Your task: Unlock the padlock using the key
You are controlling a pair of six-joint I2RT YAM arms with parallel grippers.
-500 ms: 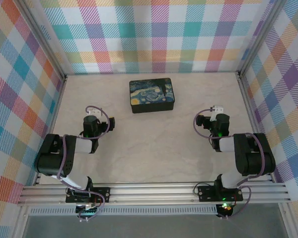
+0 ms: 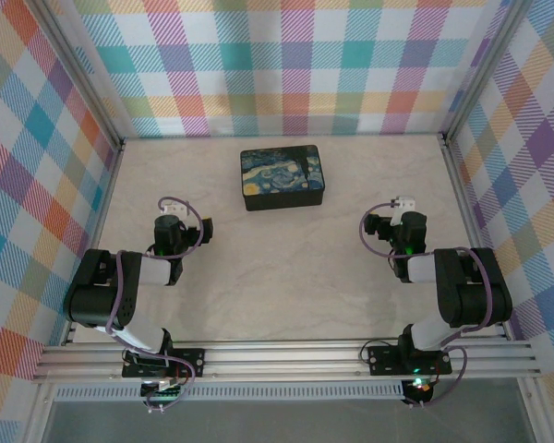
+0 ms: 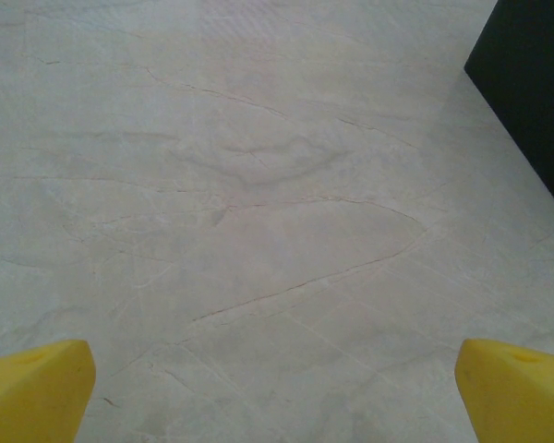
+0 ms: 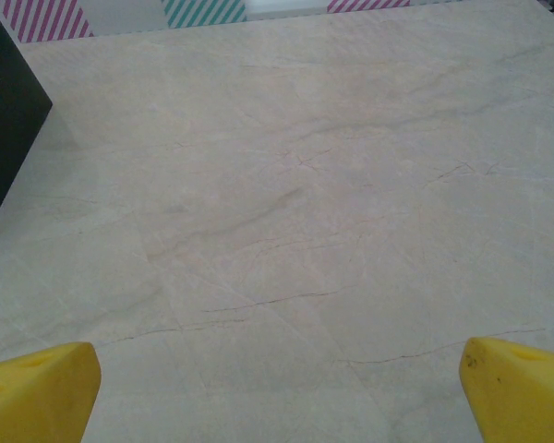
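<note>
The padlock and the key are out of view. My left gripper [image 2: 171, 220] rests low over the pale table, left of centre. It is open, its yellow fingertips [image 3: 35, 389] wide apart with bare table between them. My right gripper [image 2: 407, 221] sits at the right, also open, its yellow fingertips [image 4: 519, 386] spread over bare table. A black box with a swirly blue-yellow lid [image 2: 283, 177] stands closed at the back centre, ahead of both grippers. Its dark side shows at the right edge of the left wrist view [image 3: 531, 83] and the left edge of the right wrist view [image 4: 5, 111].
Checked fabric walls [image 2: 286, 65] on aluminium frame posts [image 2: 466, 198] close in the table on three sides. Rails [image 2: 286, 358] run along the near edge by the arm bases. The pale marbled tabletop [image 2: 286, 268] lies open between the two arms.
</note>
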